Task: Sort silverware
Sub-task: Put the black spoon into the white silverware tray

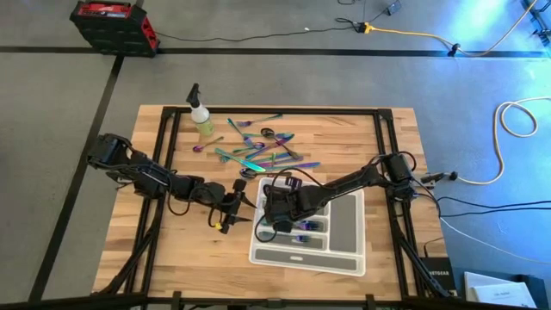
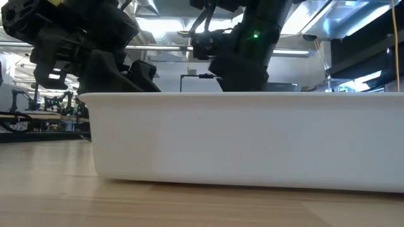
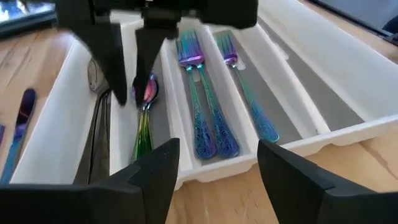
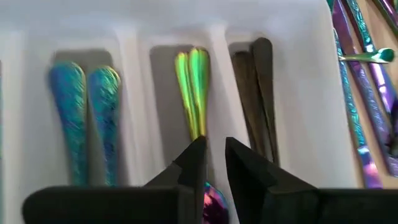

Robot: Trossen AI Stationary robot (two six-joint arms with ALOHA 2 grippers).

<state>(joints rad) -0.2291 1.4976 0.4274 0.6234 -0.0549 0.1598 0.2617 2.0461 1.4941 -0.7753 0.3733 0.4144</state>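
right gripper (image 3: 127, 93) over the tray (image 3: 323, 134)
fingers narrowly parted astride a rainbow spoon (image 3: 144, 115); left gripper (image 3: 217, 165) wide, empty.

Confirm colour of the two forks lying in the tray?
Iridescent blue-purple, with patterned blue handles: the two forks in the tray, best in the left wrist view.
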